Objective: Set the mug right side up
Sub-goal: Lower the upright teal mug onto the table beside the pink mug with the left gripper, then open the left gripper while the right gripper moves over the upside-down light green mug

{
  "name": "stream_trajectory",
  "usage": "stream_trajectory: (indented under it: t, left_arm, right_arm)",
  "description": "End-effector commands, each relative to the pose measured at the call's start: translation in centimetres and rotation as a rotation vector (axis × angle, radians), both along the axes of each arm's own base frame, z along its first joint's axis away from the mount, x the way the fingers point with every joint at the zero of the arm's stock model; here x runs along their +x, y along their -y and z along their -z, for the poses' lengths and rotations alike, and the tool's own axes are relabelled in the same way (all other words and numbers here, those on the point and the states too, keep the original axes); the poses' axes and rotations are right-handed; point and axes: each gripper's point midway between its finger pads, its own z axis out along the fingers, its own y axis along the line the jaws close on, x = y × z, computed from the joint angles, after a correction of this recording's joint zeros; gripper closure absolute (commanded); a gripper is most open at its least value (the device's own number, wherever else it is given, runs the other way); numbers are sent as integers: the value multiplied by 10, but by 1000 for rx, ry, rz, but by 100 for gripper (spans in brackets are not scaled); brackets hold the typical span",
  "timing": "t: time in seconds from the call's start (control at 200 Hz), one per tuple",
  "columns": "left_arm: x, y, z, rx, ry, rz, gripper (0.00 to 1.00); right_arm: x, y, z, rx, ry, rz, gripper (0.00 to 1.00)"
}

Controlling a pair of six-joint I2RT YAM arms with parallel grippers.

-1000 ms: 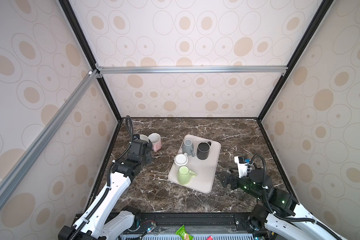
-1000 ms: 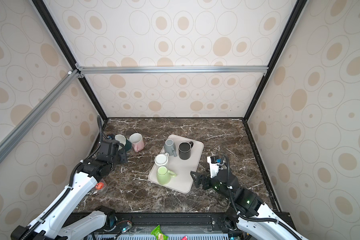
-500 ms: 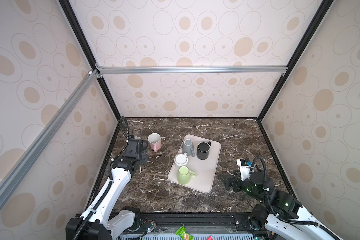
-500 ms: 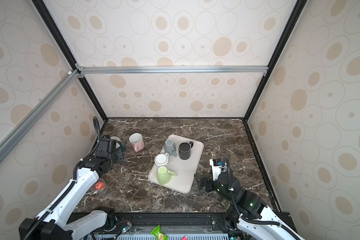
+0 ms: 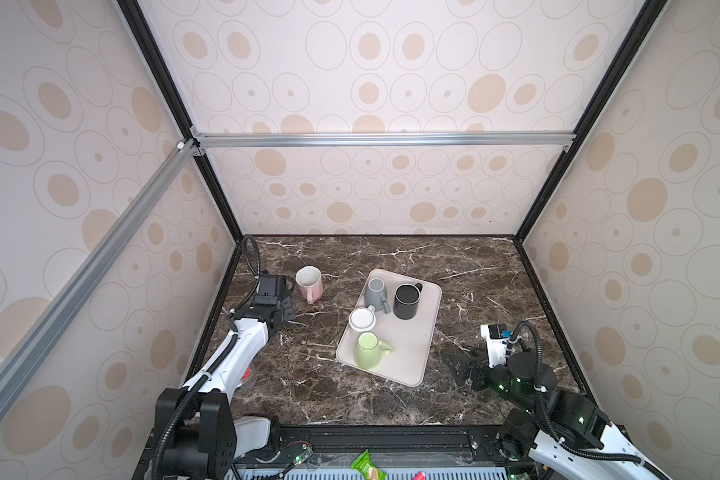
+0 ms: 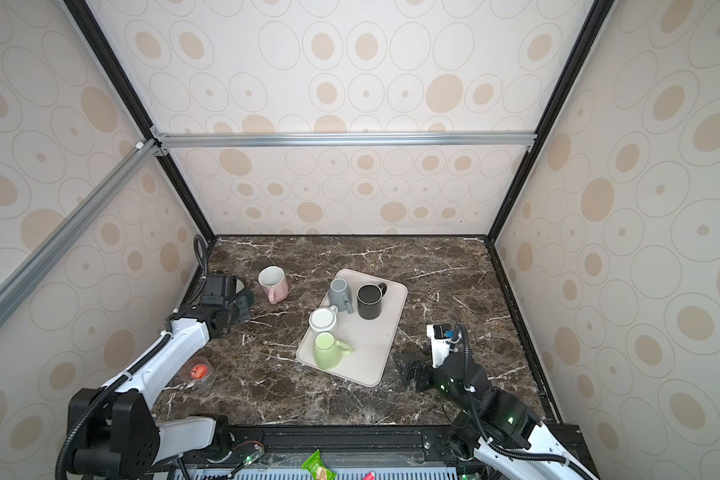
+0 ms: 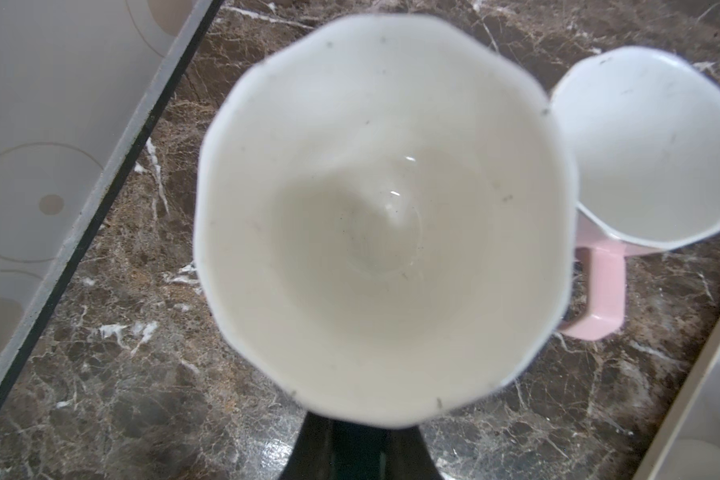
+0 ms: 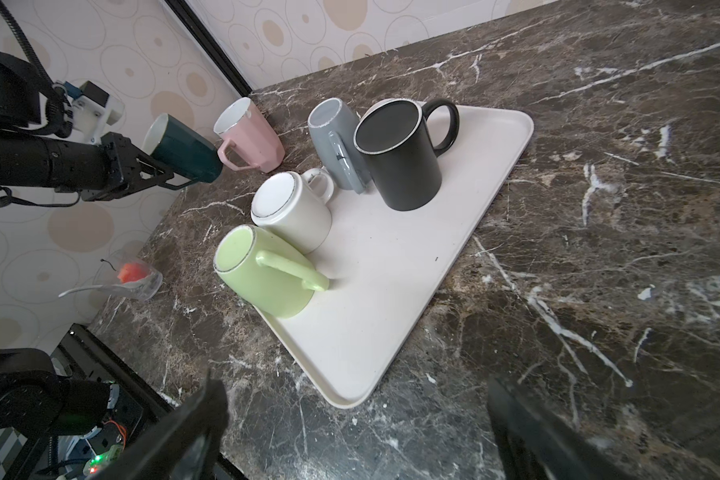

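Teal faceted ceramic mug (image 8: 184,149), clenched in left fingers (image 8: 163,172) just beside pink faceted mug (image 8: 250,137), needs levelling before lowering; right fingers (image 8: 200,419) released.

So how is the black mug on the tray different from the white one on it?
Colour: the black mug is dark inside and out, while the white mug is pale.
Pose: the black mug stands mouth up. The white mug sits upside down, flat base on top.
Place: in both top views the black mug is at the far end of the tray, and the white mug is by its left edge.
Both stand on the tray and have one loop handle.
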Motion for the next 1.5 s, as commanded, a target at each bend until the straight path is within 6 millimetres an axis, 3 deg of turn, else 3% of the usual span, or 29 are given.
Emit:
stream_trajectory:
  t: [0.0,0.825,0.855,0.92,0.955,0.995,1.045,1.145,1.37,1.495]
  left_arm:
    - [30,-6,-30,21,135,-17,100]
    - [49,4,-3,13,79,47,100]
    - [50,6,-2,8,77,53,89]
    - [49,6,-3,5,80,54,50]
    - [48,6,-4,5,83,53,37]
    - [48,6,-5,5,85,53,29]
    - [47,6,-8,5,90,54,11]
    - [43,6,-14,6,100,57,2]
    - [30,16,-27,-39,102,99,2]
    - [16,29,-43,-88,129,168,2]
  right_arm:
    - [-4,2,10,3,-29,6,0]
    - [-1,-8,25,-30,-88,-14,0]
    - [-1,-8,26,-32,-92,-17,0]
    - [-2,-10,26,-32,-98,-24,0]
    - [-1,-11,26,-32,-100,-27,0]
    - [-2,-12,27,-33,-104,-35,0]
    - [-2,-15,28,-34,-110,-45,0]
    - [-2,-18,30,-40,-121,-55,0]
    - [0,-23,35,-73,-146,-73,0]
    - [-7,-30,31,-151,-156,-174,0]
